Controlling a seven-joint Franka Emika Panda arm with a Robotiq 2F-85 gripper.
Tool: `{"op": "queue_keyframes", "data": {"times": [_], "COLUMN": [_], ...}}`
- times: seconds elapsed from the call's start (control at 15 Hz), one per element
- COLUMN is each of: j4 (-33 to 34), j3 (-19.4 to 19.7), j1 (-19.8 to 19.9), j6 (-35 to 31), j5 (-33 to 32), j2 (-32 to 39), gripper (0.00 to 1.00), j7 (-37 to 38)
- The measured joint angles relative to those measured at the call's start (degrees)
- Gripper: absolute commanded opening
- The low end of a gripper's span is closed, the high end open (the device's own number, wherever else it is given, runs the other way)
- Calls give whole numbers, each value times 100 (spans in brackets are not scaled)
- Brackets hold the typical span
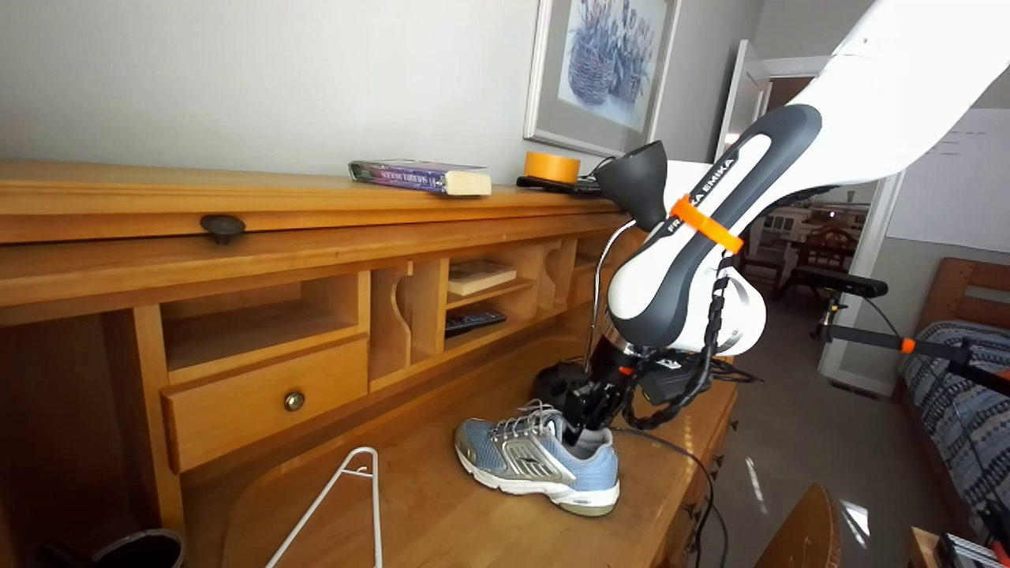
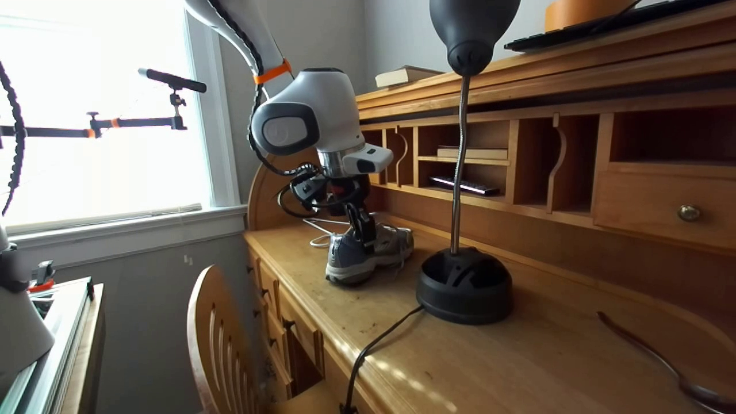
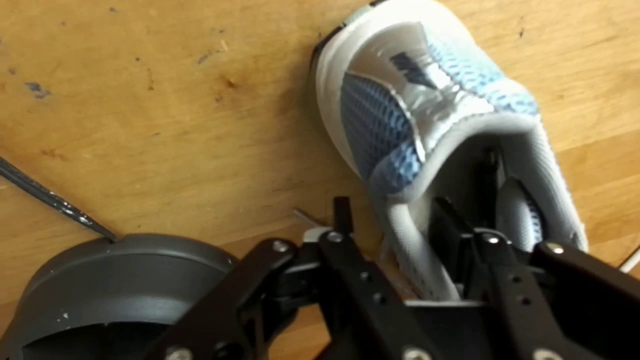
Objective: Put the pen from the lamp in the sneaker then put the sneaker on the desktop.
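The grey-blue sneaker [image 1: 525, 465] stands upright on its sole on the wooden desktop [image 1: 426, 517]; it also shows in an exterior view [image 2: 345, 259] and the wrist view [image 3: 375, 115]. A slim dark thing that looks like the pen [image 3: 489, 192] lies inside the sneaker's opening. My gripper [image 3: 395, 217] points down, open, astride one side of the sneaker's collar: one finger outside, the other inside, with gaps beside the collar. The gripper also shows in an exterior view [image 2: 365, 238]. The black lamp [image 2: 464, 299] stands beside the sneaker; its base [image 3: 125, 280] is near the outer finger.
The lamp's cord [image 2: 382, 345] crosses the desktop's front edge. A white hanger [image 1: 375, 505] lies beyond the sneaker's toe. A dark spoon-like utensil [image 2: 644, 348] lies on the desktop. Pigeonholes and a drawer [image 1: 268, 402] line the back. A wooden chair [image 2: 221, 339] stands in front.
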State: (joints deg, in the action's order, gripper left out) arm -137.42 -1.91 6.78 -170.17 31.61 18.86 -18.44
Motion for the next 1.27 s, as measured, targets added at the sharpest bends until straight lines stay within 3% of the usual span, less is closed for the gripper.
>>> {"op": "queue_keyframes", "data": {"times": [0.2, 0.27, 0.8, 1.27], "j4": [55, 67, 70, -1], "j3": [48, 74, 203, 209], "j1": [-17, -29, -54, -138], "j6": [75, 183, 1969, 2389], "j5": [-9, -16, -863, -1287], "j2": [-18, -54, -1127, -1916], "gripper": [98, 100, 100, 100], "j7": [134, 194, 579, 569]}}
